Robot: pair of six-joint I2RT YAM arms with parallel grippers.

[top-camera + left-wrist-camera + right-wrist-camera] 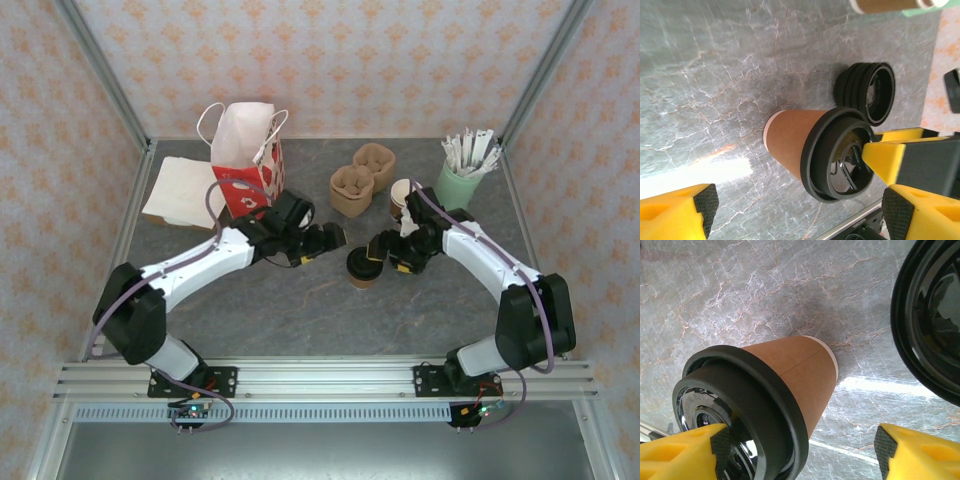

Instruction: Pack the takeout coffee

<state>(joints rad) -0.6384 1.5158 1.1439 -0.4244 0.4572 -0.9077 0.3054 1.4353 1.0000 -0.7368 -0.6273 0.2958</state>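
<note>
- Left gripper (802,207): we see its jaws apart, empty, at ten o'clock from the coffee cup (362,268).
- Right gripper (800,447): jaws apart, one pad (720,440) against the lid (740,390).
- Cup stands upright on our table (300,310).

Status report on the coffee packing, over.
Left gripper open, clear. Right gripper open, one finger at the edge of the round black plastic lid. Small brown kraft paper cup upright on table. Spare black lids stacked beside it.
</note>
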